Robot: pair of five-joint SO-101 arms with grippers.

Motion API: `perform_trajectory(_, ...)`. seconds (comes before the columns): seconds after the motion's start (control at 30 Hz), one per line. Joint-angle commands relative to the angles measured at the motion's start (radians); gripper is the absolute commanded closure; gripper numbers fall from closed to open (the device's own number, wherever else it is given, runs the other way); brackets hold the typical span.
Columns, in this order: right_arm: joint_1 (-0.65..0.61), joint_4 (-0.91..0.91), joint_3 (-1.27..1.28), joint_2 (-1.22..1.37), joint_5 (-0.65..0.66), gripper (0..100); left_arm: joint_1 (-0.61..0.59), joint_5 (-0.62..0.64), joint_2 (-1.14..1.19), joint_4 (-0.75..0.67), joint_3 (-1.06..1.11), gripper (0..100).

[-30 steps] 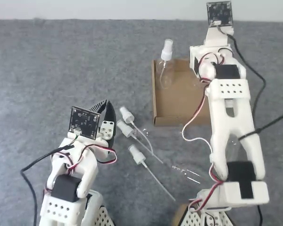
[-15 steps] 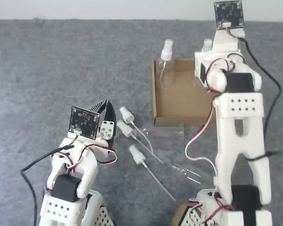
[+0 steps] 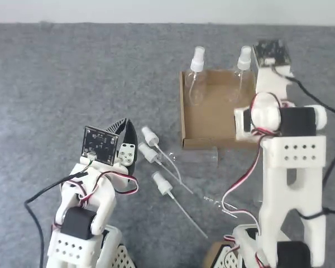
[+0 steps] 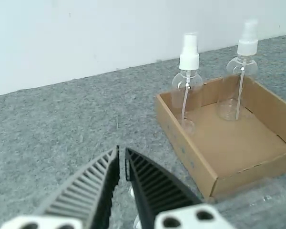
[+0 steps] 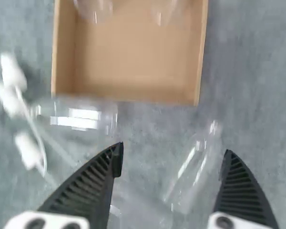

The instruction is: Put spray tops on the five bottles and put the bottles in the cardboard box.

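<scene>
Black right gripper (image 5: 172, 150): we found it spread wide and empty above the grey felt (image 3: 72, 84), a stance we judged fit for dropping over a bottle.
Capless bottle (image 5: 193, 167): it lay on its side just under those open fingers, near the box.
Second capless bottle (image 5: 81, 117): it lay along the front wall of the cardboard box (image 5: 128, 98).
Capped bottle (image 3: 196, 78) and its twin (image 3: 243, 70): both stood upright at the far wall, leaving room for more.
Spray tops (image 3: 151, 155): three lay loose between the arms.
Left gripper (image 4: 122, 152): almost pressed together, holding nothing, near the tops.
</scene>
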Motion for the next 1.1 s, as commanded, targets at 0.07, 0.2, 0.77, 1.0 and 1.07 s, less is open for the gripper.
perform_trajectory(0.07,0.031,0.064,0.064,-0.13,-0.005,72.8,-0.005,0.003,-0.009,-0.026,-0.005,99)
perform_trajectory(0.2,0.084,-0.025,0.262,-0.24,-0.005,72.8,-0.002,0.003,-0.008,-0.026,-0.004,99)
perform_trajectory(0.77,0.317,-0.545,0.913,-0.417,-0.003,72.5,0.005,0.003,-0.014,-0.031,0.01,99)
perform_trajectory(1.0,0.317,-0.705,1.054,-0.417,-0.002,72.8,0.005,0.003,-0.014,-0.031,0.01,99)
perform_trajectory(1.07,0.317,-0.714,1.068,-0.417,-0.002,72.9,0.005,0.003,-0.014,-0.031,0.01,99)
